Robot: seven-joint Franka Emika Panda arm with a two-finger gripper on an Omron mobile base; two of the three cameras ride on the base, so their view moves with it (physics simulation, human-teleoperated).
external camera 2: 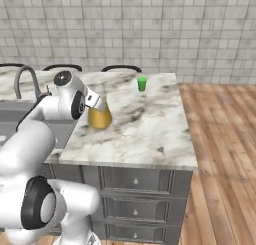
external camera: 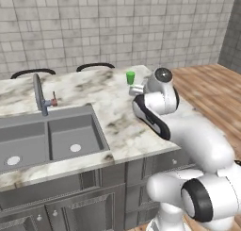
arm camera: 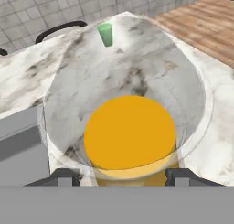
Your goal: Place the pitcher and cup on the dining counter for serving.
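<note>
Pitcher [arm camera: 130,136] sits right under the hand [arm camera: 123,176], fingers either side; whether they grip it I cannot tell. Both it and the green cup [external camera 2: 142,84] already stand on the bench [external camera 2: 150,124], but lifting and moving the pitcher is still to come

Hand [arm camera: 123,177] sits right over the pitcher [external camera 2: 99,116], fingers either side of its body, so nothing passes straight down there. Bench [external camera 2: 150,134] marble is open from the pitcher out to 3 o'clock and toward the near edge. Cup [external camera 2: 142,84] stands alone at 12 o'clock, well apart, near the far edge. Sink basin [external camera: 52,140] and faucet [external camera: 39,93] block the 9 o'clock side. Chair backs [external camera 2: 121,68] rise past the far edge.
</note>
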